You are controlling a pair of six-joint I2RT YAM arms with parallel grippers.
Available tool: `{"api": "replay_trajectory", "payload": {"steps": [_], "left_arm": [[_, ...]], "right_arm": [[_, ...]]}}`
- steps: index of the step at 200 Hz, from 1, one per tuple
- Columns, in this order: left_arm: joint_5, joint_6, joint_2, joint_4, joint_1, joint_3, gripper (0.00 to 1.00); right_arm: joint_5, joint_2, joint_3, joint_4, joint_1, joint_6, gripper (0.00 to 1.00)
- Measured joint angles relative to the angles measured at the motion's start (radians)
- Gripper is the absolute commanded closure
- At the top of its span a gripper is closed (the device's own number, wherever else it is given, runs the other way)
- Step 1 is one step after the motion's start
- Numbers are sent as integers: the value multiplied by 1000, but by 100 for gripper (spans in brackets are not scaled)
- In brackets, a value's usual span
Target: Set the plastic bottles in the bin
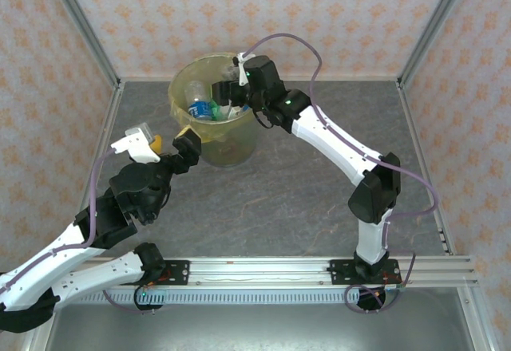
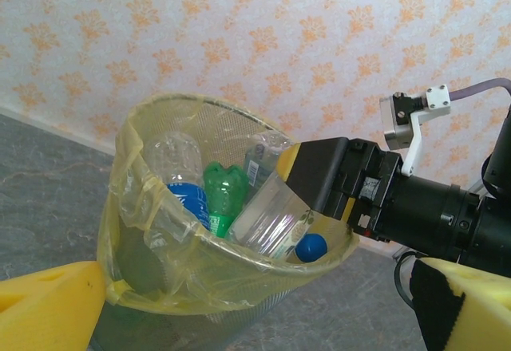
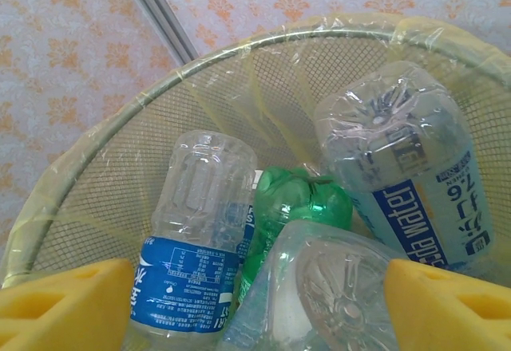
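The bin point(image 1: 227, 147), a mesh bucket lined with a yellow bag, stands at the back middle of the table. Inside it lie a clear bottle with a blue label point(image 3: 196, 239), a green bottle point(image 3: 299, 207) and a large clear water bottle point(image 3: 407, 175). My right gripper point(image 1: 227, 96) hangs open over the bin's mouth. A clear bottle point(image 3: 335, 295) with a blue cap point(image 2: 311, 247) lies base-up between its yellow pads point(image 3: 64, 307), with a gap on the left side. My left gripper point(image 1: 173, 140) is open and empty, just outside the bin's near-left wall point(image 2: 160, 287).
The grey table point(image 1: 279, 199) is boxed in by patterned walls and aluminium posts point(image 1: 84, 28). A metal rail point(image 1: 263, 271) with both arm bases runs along the near edge. The right arm point(image 1: 343, 151) arches across the table's right half.
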Motion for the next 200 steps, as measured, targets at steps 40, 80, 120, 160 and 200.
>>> {"api": "replay_trajectory", "payload": {"steps": [40,80,120,160,200], "left_arm": [[-9,0,2,-1,0,0,1],[-51,0,2,-4,1,-36,1],[-72,0,10,-4,29,-110,1],[-69,16,10,7,121,-197,1],[-32,77,-13,64,274,-333,1]], "right_arm": [[34,-45,-34,3,0,10,9],[133,-230,-213,69,-1,29,0],[280,-500,-545,211,-35,49,0],[429,-657,-792,299,-124,56,0],[574,-750,-1046,359,-218,48,0]]}}
